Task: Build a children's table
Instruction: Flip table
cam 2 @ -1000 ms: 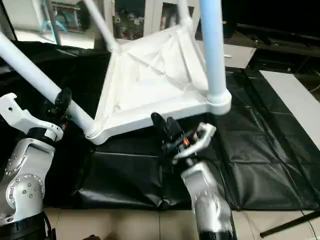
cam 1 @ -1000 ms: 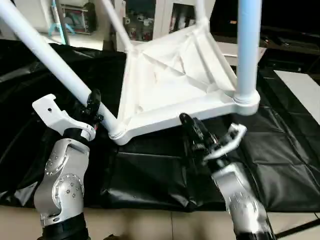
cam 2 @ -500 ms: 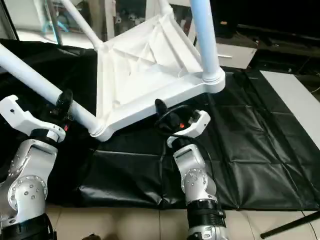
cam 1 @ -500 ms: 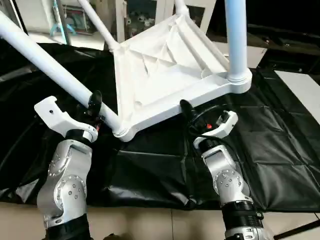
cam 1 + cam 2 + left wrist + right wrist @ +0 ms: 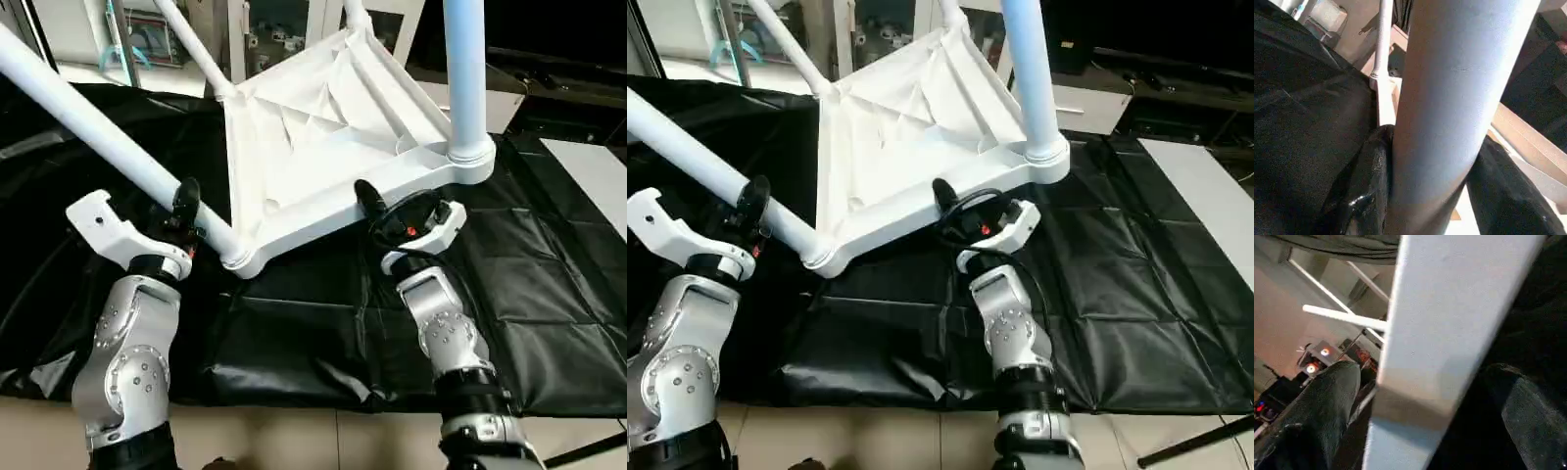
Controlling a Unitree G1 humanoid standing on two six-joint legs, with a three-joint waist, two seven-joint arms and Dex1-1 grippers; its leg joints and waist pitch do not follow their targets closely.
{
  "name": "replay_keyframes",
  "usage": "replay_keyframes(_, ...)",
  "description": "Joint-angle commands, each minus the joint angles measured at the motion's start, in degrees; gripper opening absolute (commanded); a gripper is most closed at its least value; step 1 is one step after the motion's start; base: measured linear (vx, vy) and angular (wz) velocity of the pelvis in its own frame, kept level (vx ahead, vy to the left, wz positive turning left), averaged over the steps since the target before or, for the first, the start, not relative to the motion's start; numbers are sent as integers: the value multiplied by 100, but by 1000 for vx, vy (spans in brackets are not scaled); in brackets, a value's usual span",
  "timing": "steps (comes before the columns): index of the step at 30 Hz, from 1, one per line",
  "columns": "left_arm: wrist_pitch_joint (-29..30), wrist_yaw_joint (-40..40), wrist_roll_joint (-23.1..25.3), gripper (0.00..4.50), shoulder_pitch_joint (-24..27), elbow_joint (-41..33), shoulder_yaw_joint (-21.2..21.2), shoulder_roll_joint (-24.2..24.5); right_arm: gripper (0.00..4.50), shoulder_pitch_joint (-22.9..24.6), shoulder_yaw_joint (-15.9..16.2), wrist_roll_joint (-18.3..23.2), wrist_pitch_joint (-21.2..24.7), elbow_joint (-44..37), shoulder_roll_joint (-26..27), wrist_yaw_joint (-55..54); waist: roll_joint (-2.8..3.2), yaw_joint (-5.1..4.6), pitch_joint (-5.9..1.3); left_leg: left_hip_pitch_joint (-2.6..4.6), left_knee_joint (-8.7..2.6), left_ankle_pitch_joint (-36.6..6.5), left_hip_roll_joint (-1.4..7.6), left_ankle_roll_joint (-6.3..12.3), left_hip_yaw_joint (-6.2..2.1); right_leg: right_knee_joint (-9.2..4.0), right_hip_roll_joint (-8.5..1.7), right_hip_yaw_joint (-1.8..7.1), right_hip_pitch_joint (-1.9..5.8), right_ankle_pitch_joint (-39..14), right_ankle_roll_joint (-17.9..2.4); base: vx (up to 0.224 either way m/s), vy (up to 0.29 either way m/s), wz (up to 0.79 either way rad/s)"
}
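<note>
You see the tabletop (image 5: 323, 147) tilted up in the upper middle of the left eye frame, its ribbed underside facing you, its lower rim above the black-draped desk (image 5: 549, 294). All four legs sit in their corner sockets. One leg (image 5: 108, 127) runs from the lower left corner socket up to the upper left of the frame. Another leg (image 5: 465, 69) rises straight from the right corner socket out of the top of the frame. Two more legs (image 5: 191, 44) leave the far corners toward the top edge.

Your left tool (image 5: 186, 211) sits left of centre, pinching the slanted leg just above its socket; in the left wrist view the black fingers (image 5: 1369, 181) press on both sides of the white tube.

Your right tool (image 5: 377, 206) is at centre, pinching the tabletop's near rim (image 5: 343, 206) between the two near sockets. One black finger (image 5: 364, 196) shows above the rim, and in the right wrist view the white edge (image 5: 1449, 333) runs between both fingers.

Shelves and clutter (image 5: 147, 34) stand behind the desk at the top of the frame
</note>
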Motion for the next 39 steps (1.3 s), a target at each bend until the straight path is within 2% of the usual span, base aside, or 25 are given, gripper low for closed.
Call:
replay_keyframes(1,151,-65,-401,193,96,87,-162,-172,418,-146,-117,-45,-106,143,-76,52,13,-9,-316,108,-422,-830,33,-73,53,-248,-78,28,202,-387,-655,0,0,0)
replay_keyframes(11,169,-69,-404,193,107,88,-163,-153,347,-335,-249,-114,-247,343,-126,253,12,-4,-324,105,-410,-734,33,1,55,-233,-75,23,217,-279,-728,0,0,0)
replay_keyframes(12,169,-71,-400,193,108,95,-164,-149,321,-347,-261,-117,-250,337,-132,268,13,-6,-330,106,-406,-702,33,9,53,-226,-74,23,222,-234,-733,0,0,0)
replay_keyframes(16,164,-63,-393,193,102,118,-161,-150,301,-380,-256,-165,-305,344,-155,328,11,-5,-330,114,-401,-687,33,30,57,-226,-71,22,217,-224,-765,0,0,0)
replay_keyframes(17,161,-60,-388,193,102,123,-162,-152,280,-382,-248,-176,-319,326,-158,345,12,-4,-328,112,-403,-696,33,32,57,-227,-73,22,218,-236,-769,0,0,0)
replay_keyframes(21,152,-56,-366,193,106,147,-155,-147,253,-412,-287,-206,-353,319,-139,385,10,-4,-330,116,-400,-690,35,46,57,-224,-73,23,216,-233,-784,0,0,0)
replay_keyframes(31,137,-65,-309,193,131,204,-158,-131,239,-425,-250,-307,-403,209,-156,446,17,-11,-326,115,-408,-792,37,11,55,-234,-74,22,211,-348,-765,0,0,0)
replay_keyframes(39,34,152,3,191,159,434,-55,2,238,-314,193,-884,-616,-793,-311,369,-26,6,-329,119,-397,-651,34,17,59,-230,-73,27,212,-327,-674,0,0,0)
